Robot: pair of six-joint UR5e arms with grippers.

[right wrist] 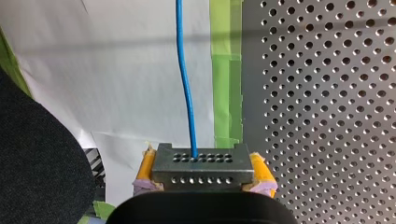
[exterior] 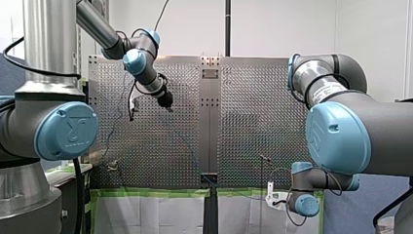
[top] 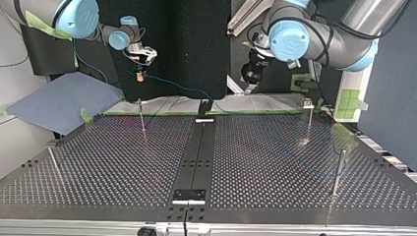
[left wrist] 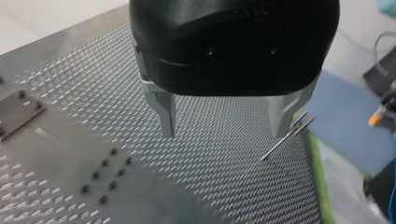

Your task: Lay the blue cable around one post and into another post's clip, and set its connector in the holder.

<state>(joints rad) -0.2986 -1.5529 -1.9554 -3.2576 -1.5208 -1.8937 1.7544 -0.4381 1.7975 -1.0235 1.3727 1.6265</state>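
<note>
The blue cable (right wrist: 184, 70) runs straight out of a perforated metal connector (right wrist: 201, 168), and my right gripper (right wrist: 201, 179) is shut on that connector with its yellow pads (right wrist: 260, 170). In the top view my right gripper (top: 141, 66) hangs beyond the table's far edge, and the cable (top: 172, 84) sags toward a black fixture (top: 205, 109) at the centre strip. My left gripper (left wrist: 224, 133) hovers open over the perforated plate with nothing between its metal fingers (left wrist: 164, 114). A thin post (left wrist: 285, 140) leans just beside one finger. My left gripper (exterior: 165, 101) sits high over the plate.
Thin posts stand on the plate: one (top: 141, 120) near the far left of the top view, one with a clip (top: 308, 123) at the far right, another (top: 339, 169) nearer right. A blue mat (top: 64, 101) lies off the table. Green tape (right wrist: 226, 70) edges the plate.
</note>
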